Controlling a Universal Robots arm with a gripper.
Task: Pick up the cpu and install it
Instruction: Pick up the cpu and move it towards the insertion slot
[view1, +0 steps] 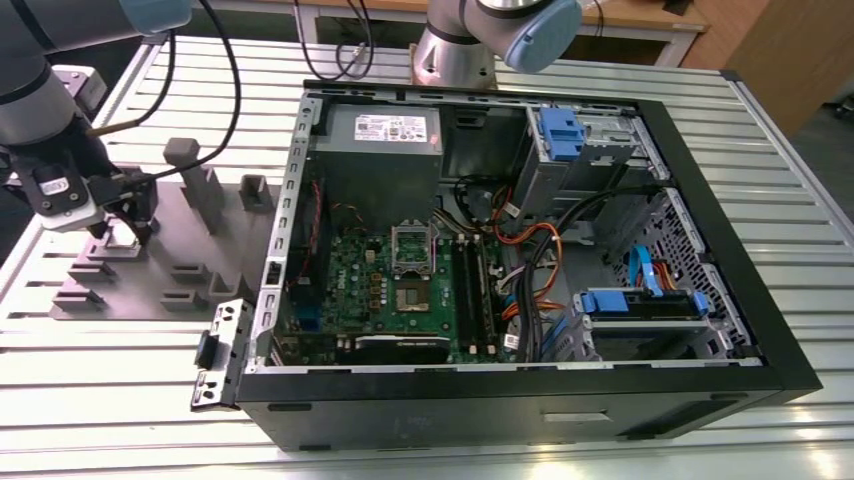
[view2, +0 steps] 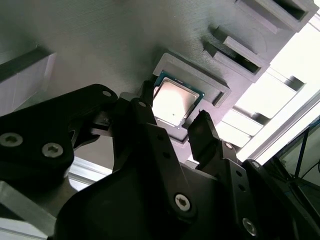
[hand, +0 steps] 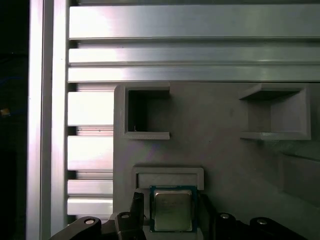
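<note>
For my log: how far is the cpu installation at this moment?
Nothing is finished yet: the cpu lies in its grey holder pocket. In hand: the gripper has open fingers on either side of it. Left: lifting it and seating it in the motherboard socket.

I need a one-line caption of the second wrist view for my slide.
Open gripper flanks the cpu, which lies flat in its pocket on the grey holder block.

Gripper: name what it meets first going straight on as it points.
The gripper would likely meet the cpu first, lying in the holder between its open fingers; depth is unclear.
</note>
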